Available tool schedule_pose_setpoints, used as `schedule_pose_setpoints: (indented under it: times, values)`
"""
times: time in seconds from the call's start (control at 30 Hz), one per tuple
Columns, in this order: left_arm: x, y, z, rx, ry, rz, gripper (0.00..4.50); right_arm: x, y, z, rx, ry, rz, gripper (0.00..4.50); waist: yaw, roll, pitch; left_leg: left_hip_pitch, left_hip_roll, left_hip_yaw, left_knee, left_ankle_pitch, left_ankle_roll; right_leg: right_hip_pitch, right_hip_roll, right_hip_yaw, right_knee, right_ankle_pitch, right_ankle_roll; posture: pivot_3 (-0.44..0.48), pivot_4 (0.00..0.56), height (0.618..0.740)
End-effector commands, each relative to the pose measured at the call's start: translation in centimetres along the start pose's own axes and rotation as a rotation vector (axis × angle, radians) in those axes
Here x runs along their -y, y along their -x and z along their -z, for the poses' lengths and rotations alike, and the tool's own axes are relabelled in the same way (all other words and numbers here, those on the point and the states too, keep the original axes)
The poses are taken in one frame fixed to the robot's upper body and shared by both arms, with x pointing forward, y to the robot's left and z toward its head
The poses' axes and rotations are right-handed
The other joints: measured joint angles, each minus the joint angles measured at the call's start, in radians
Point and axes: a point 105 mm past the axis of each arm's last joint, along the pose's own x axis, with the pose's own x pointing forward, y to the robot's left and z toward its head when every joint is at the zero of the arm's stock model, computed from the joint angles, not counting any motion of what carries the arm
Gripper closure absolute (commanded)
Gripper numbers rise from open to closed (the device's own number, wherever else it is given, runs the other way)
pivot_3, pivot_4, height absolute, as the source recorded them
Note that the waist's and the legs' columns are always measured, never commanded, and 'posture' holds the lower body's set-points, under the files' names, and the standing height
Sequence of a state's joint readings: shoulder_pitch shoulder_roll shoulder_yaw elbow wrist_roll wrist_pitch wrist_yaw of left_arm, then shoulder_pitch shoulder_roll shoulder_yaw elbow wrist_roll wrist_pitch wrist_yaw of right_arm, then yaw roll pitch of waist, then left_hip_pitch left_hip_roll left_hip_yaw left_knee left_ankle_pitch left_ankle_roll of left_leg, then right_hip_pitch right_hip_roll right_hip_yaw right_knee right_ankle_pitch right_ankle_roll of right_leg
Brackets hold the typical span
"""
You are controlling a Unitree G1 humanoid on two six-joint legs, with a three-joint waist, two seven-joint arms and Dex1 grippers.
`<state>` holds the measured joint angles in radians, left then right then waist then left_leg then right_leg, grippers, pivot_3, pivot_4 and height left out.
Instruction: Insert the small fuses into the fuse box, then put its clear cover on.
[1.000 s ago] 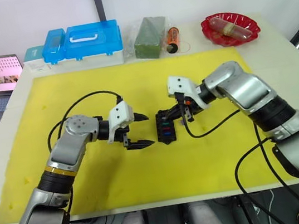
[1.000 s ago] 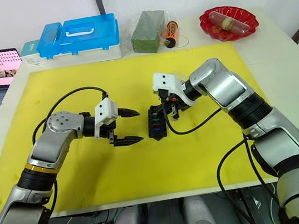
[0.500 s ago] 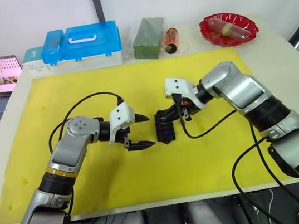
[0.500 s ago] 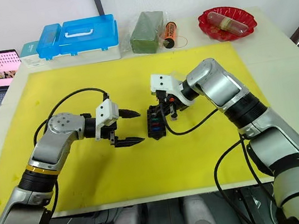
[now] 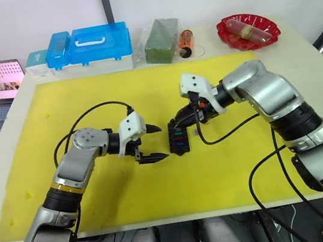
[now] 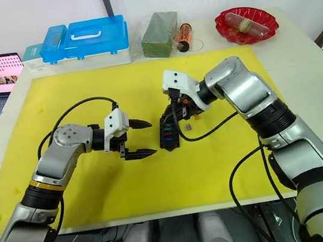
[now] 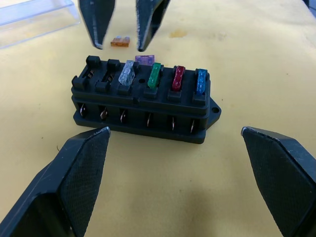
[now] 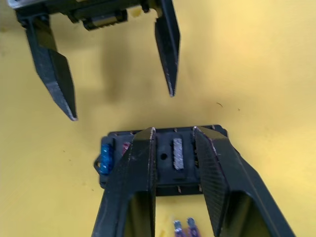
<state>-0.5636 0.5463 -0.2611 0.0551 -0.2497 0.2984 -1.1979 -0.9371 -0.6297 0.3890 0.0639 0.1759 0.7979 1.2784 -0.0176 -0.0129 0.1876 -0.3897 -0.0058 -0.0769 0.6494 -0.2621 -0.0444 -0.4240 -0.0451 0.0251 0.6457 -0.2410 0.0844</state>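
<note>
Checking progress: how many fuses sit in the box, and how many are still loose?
4 in the fuse box: grey, green, red, blue. 2 loose on the mat behind it: orange, purple.

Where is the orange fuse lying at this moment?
The orange fuse lies loose on the yellow mat, just behind the fuse box and beside the purple fuse, under the right gripper, in the left wrist view.

The fuse box (image 7: 143, 106) is dull black plastic, the small fuses (image 7: 177, 78) are shiny see-through plastic, and the yellow mat (image 5: 85, 96) looks soft and foamy.
</note>
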Motion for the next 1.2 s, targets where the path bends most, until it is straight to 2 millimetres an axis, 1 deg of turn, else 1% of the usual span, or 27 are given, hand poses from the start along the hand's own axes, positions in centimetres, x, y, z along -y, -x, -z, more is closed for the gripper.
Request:
schedule_pose_setpoints:
  times: [0.03,0.2,0.3,0.4,0.53,0.8,0.87,0.97,1.03,1.13,1.2]
  values:
    - [-0.4,0.4,-1.2,0.018,-0.044,-0.009,0.0,0.1,0.4,-0.8,0.059,0.019,0.031,4.46,0.0,0.0,0.0,0.0,0.0,0.0,0.0,0.0,0.0,0.0,0.0,0.0,0.0,0.0,0.0,0.0,0.15,0.74]
    - [-0.5,0.5,-1.2,0.014,-0.044,-0.01,0.0,0.1,-0.4,0.5,0.099,-0.034,0.055,4.46,0.0,0.0,0.0,0.0,0.0,0.0,0.0,0.0,0.0,0.0,0.0,0.0,0.0,0.0,0.0,0.0,0.15,0.74]
    - [-0.5,0.6,-1.2,0.011,-0.043,-0.01,0.0,0.1,-0.6,0.7,0.103,-0.052,0.064,4.46,0.0,0.0,0.0,0.0,0.0,0.0,0.0,0.0,0.0,0.0,0.0,0.0,0.0,0.0,0.0,0.0,0.15,0.74]
    - [-0.5,0.6,-1.2,0.009,-0.044,-0.009,0.0,0.0,-0.8,1.5,0.085,-0.066,0.064,4.46,0.0,0.0,0.0,0.0,0.0,0.0,0.0,0.0,0.0,0.0,0.0,0.0,0.0,0.0,0.0,0.0,0.15,0.74]
    - [-0.5,0.6,-1.3,0.01,-0.046,-0.007,0.0,0.0,-1.3,3.6,0.044,-0.109,0.071,4.46,0.001,0.0,0.0,0.0,0.0,0.0,0.0,0.0,0.0,0.0,0.0,0.0,0.0,0.0,0.0,0.0,0.15,0.74]
    - [-0.5,0.6,-1.3,0.009,-0.044,-0.004,0.0,-1.1,-2.7,8.1,-0.074,-0.184,0.055,4.46,0.004,-0.001,-0.003,0.003,0.0,0.0,0.0,0.0,0.0,0.004,0.0,0.0,0.0,0.0,0.0,0.0,0.15,0.74]
    - [-0.5,0.6,-1.3,0.009,-0.044,-0.005,0.0,-1.2,-2.8,8.5,-0.085,-0.196,0.055,4.46,0.004,-0.001,-0.003,0.006,0.0,-0.001,0.0,0.0,0.0,0.008,0.0,0.0,-0.001,0.0,0.0,0.0,0.15,0.74]
    - [-0.5,0.7,-1.3,0.009,-0.043,-0.006,0.0,-1.1,-2.8,8.4,-0.079,-0.207,0.062,4.46,0.005,-0.001,-0.003,0.017,0.0,-0.002,-0.003,-0.001,0.001,0.021,0.0,-0.002,-0.007,-0.001,0.0,0.0,0.15,0.74]
    - [-0.5,0.8,-1.3,0.011,-0.043,-0.006,0.0,-1.0,-2.7,8.3,-0.073,-0.23,0.067,4.46,0.005,-0.001,-0.004,0.017,0.0,-0.002,-0.003,-0.001,0.001,0.021,0.0,-0.002,-0.009,-0.001,0.0,0.0,0.15,0.74]
    - [-0.5,0.8,-1.4,0.014,-0.044,-0.009,0.0,-1.6,-3.0,9.7,-0.14,-0.249,0.06,4.46,0.005,-0.001,-0.004,0.017,0.0,-0.002,-0.003,-0.001,0.001,0.021,0.0,-0.002,-0.009,-0.001,0.0,0.0,0.15,0.74]
    - [-0.5,0.8,-1.5,0.015,-0.044,-0.01,0.0,-1.9,-3.2,10.2,-0.162,-0.247,0.063,4.46,0.005,-0.002,-0.007,0.017,0.0,-0.002,-0.003,-0.001,0.001,0.021,0.0,-0.002,-0.01,-0.001,0.0,0.0,0.15,0.74]
